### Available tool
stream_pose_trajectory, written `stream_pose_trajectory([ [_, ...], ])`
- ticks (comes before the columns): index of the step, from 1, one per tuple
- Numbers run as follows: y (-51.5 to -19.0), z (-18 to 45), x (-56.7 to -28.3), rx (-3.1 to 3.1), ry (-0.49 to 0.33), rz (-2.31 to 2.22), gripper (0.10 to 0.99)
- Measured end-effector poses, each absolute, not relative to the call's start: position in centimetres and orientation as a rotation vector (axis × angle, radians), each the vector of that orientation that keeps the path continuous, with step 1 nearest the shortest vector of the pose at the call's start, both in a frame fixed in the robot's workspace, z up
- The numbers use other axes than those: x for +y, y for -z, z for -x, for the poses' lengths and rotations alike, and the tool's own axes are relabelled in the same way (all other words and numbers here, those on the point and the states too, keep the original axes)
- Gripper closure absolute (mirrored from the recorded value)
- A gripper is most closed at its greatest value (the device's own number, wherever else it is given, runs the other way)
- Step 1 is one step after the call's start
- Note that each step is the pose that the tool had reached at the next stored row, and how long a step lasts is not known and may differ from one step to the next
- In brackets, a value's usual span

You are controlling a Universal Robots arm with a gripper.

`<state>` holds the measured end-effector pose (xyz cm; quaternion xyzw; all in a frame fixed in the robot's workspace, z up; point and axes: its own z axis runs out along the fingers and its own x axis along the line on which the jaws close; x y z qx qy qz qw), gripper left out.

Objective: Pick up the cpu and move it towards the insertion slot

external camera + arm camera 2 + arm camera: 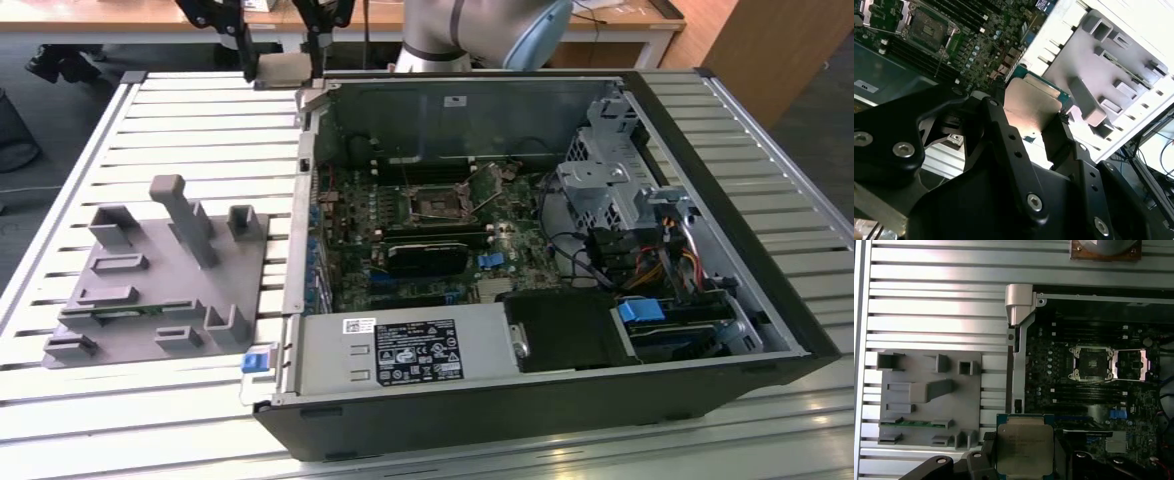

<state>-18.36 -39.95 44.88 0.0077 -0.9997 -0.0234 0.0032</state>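
Here, the gripper (1036, 131) is closed on the cpu (1024, 449). In both wrist views the silvery square chip with its thin teal rim sits clamped edge to edge between two black fingers (1004, 140), lifted clear of any surface. So the pick-up looks finished, and the step in hand, as I judge it, is the carry toward the insertion slot (1092, 363).

Take the open computer case (534, 250) as the landmark. It lies on its side on a slatted metal desk (200, 110), with the motherboard facing up. The insertion slot is a square socket with a shiny metal frame and a dark centre, set in the board's middle inside the case; in the first wrist view its hinged frame lies folded open beside it. In that same view the held chip hangs over the case's side wall, near the edge of the board and well apart from the socket. A grey plastic fixture (160, 270) with rectangular recesses rests on the desk just outside the case, on the far side of that wall from the socket, with a small green circuit strip (906, 423) lying in it.

To my reading, the remaining work calls for carrying the chip inward across the board, keeping it level and squared to the socket frame, and staying clear of the case wall.
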Motion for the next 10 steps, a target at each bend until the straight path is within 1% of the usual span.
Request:
stream_pose_trajectory([
  [10,-44.9,16.8,-40.0,-3.134,0.073,-0.024,0.541],
])
